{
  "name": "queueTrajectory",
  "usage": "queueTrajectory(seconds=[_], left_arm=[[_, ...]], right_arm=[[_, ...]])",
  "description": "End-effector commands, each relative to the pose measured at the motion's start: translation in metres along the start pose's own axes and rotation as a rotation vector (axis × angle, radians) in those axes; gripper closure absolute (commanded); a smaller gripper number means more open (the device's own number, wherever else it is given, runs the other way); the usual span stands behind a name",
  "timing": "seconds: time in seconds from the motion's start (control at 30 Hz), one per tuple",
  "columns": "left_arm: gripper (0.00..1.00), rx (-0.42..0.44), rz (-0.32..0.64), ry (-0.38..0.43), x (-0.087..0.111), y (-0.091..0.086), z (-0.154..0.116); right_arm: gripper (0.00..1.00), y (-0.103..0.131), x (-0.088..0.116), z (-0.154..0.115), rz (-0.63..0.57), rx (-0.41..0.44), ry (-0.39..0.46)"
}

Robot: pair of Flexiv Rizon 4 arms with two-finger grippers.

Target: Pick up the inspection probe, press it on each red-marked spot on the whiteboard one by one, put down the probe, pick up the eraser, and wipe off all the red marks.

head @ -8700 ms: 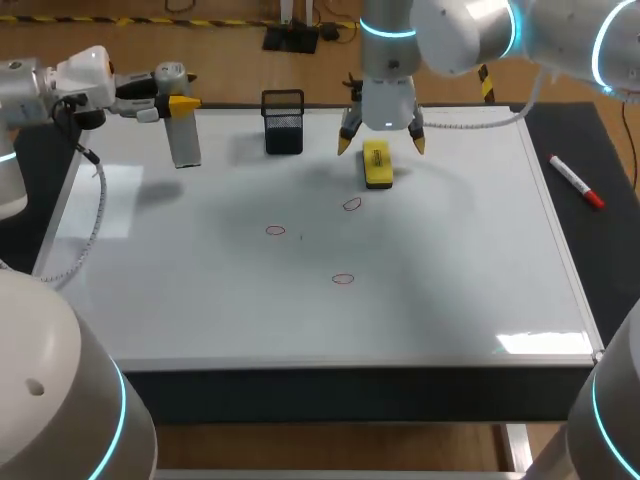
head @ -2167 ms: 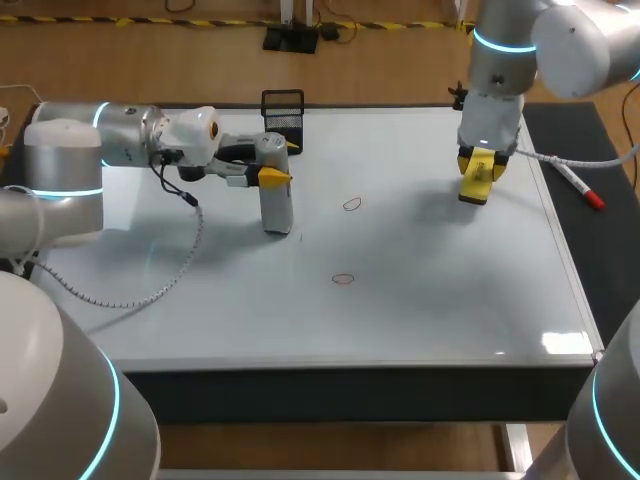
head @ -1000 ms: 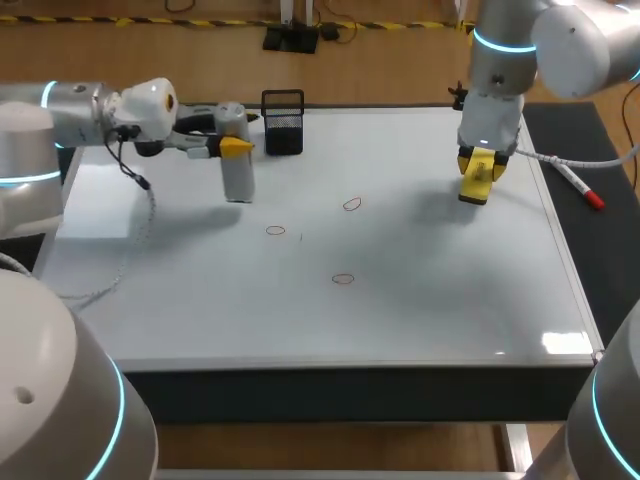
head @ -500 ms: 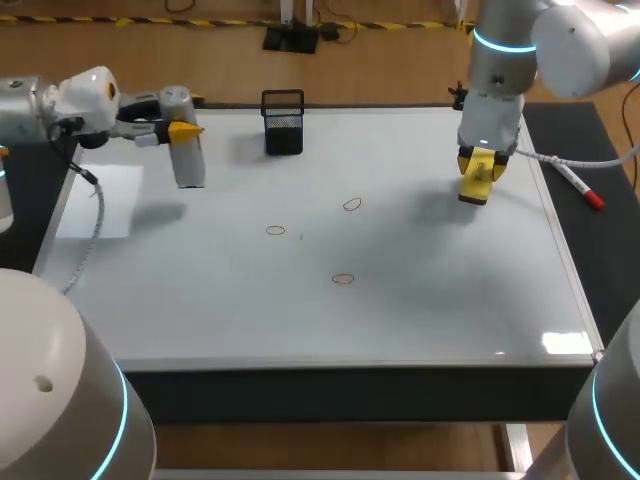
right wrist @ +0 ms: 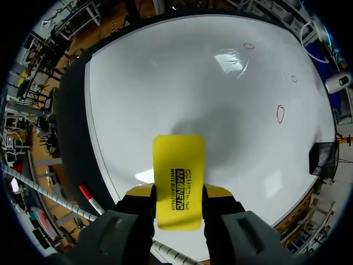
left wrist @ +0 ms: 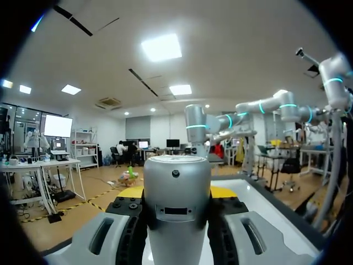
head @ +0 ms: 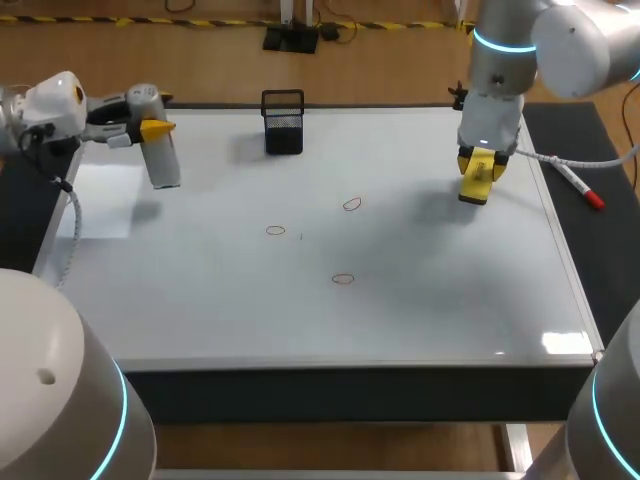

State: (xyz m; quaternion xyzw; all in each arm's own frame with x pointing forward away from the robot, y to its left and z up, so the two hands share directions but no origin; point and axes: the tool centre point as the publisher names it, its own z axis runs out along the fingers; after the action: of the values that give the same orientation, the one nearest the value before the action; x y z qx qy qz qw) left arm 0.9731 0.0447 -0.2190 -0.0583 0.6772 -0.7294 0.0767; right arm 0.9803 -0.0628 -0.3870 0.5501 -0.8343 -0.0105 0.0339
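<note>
Left gripper (head: 148, 130) clamped on the inspection probe (head: 163, 160), not yet put down, right gripper (head: 479, 160) clamped on the yellow eraser (head: 477, 185), three red marks (head: 351, 204) unwiped on the whiteboard (head: 450, 300).

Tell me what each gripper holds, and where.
Left gripper clamps the inspection probe near its upper end; right gripper clamps the yellow eraser by its long sides.

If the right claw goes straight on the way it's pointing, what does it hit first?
The whiteboard. The right claw points down at it, so the eraser it grips would land first, on a bare patch well clear of the nearest red mark. Its height is unclear.
</note>
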Motion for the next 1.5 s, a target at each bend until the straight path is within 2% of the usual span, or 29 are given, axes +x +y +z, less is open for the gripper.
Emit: queueTrajectory(seconds=[0.03,0.23,0.57,0.83,1.0,1.5], left_arm=[[1.00,-0.002,0.002,-0.005,0.002,-0.002,0.000],[1.00,-0.002,0.002,-0.005,0.002,-0.002,0.000],[1.00,-0.002,0.002,-0.005,0.002,-0.002,0.000],[1.00,-0.002,0.002,-0.005,0.002,-0.002,0.000],[1.00,-0.002,0.002,-0.005,0.002,-0.002,0.000],[1.00,-0.002,0.002,-0.005,0.002,-0.002,0.000]], right_arm=[[1.00,0.000,0.000,-0.001,-0.001,0.002,0.002],[1.00,0.004,-0.005,-0.004,-0.009,-0.001,0.006],[1.00,0.052,-0.055,-0.024,-0.142,0.033,0.037],[1.00,0.102,-0.105,-0.026,-0.271,0.050,0.040],[1.00,0.136,-0.143,-0.026,-0.372,0.036,0.024],[1.00,0.195,-0.247,-0.015,-0.583,0.004,0.015]])
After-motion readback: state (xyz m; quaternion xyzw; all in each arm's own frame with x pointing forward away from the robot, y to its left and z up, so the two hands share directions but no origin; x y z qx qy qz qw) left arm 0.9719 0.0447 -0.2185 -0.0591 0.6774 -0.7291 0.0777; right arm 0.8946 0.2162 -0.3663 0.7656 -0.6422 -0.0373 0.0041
